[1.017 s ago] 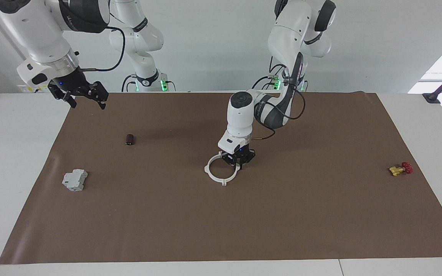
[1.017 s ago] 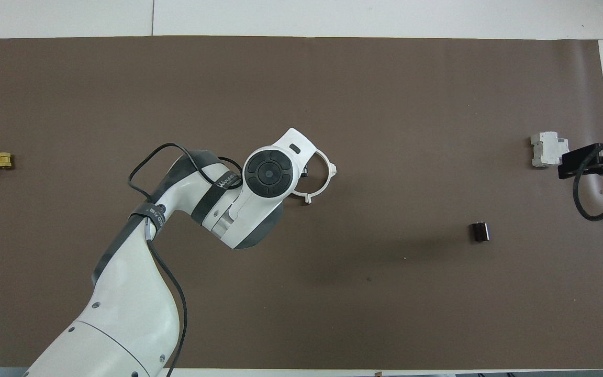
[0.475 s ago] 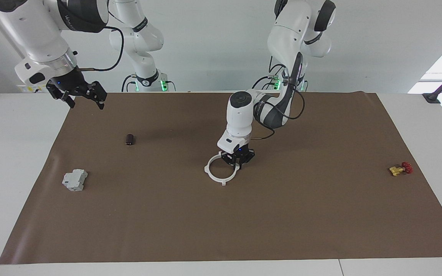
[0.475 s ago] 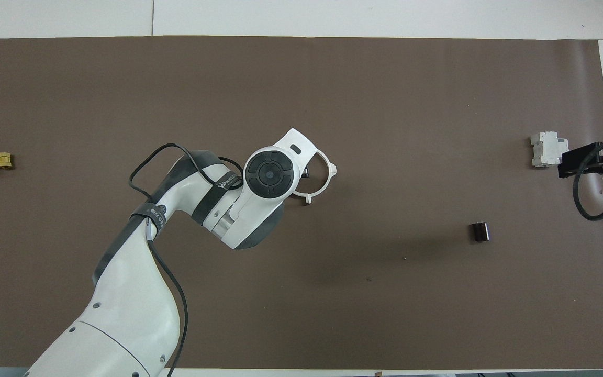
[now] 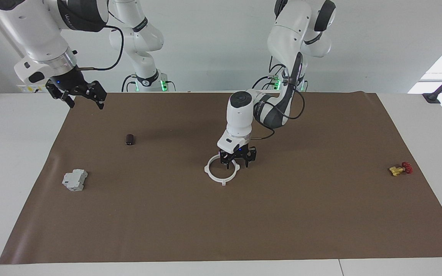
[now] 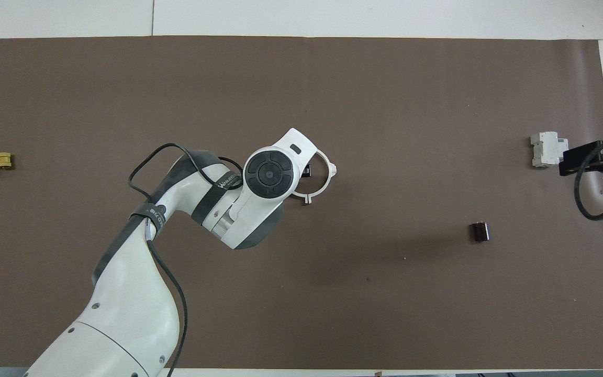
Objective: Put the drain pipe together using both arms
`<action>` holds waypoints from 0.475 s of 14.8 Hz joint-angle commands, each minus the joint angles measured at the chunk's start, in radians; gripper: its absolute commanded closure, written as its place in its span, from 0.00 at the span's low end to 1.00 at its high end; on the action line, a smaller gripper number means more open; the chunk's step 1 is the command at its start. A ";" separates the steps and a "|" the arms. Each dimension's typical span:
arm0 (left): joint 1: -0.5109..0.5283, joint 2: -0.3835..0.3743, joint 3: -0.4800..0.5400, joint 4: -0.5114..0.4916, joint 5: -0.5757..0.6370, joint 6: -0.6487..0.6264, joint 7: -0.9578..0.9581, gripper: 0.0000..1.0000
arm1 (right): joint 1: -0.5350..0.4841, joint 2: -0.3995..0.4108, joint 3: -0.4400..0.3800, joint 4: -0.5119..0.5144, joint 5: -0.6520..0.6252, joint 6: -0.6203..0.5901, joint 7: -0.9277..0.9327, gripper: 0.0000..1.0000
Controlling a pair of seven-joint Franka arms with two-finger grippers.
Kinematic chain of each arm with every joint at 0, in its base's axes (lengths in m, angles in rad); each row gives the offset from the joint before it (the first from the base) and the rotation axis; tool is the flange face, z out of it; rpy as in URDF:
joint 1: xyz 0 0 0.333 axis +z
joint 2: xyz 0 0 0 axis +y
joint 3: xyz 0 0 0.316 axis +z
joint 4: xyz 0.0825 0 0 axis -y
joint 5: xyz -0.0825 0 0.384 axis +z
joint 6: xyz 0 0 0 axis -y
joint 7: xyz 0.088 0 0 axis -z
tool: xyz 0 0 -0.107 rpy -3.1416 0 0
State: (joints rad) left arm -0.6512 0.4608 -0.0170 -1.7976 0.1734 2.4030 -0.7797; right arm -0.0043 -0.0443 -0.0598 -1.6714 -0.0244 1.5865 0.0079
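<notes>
White ring [image 5: 221,172] flat on the brown mat [image 5: 320,214], whole. Left gripper [image 5: 238,162] spread wide, low over the ring's rim; right gripper [image 5: 78,96] spread too, waiting well away. Could snag the rim on the way up and pop the halves apart.

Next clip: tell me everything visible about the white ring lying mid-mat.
The drain pipe is a thin white ring, plastic by its look, with small tabs jutting from its rim; four show in the facing view. It lies flat on the brown mat, near the middle, looking like one closed circle. The left gripper, jaws open, is over its rim on the right side in the facing view, one finger inside the ring and one outside; whether they touch is unclear.
</notes>
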 commanded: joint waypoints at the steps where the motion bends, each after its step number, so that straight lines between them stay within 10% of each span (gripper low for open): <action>1: 0.047 -0.095 0.005 -0.037 0.018 -0.004 0.000 0.00 | -0.003 -0.009 0.000 -0.005 0.004 0.012 -0.020 0.00; 7: 0.274 -0.286 0.000 -0.092 -0.011 -0.117 0.193 0.00 | -0.005 -0.009 -0.002 -0.005 0.004 0.010 -0.020 0.00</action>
State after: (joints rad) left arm -0.4478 0.2588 -0.0085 -1.8330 0.1726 2.3287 -0.6843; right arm -0.0043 -0.0443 -0.0598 -1.6713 -0.0243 1.5872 0.0079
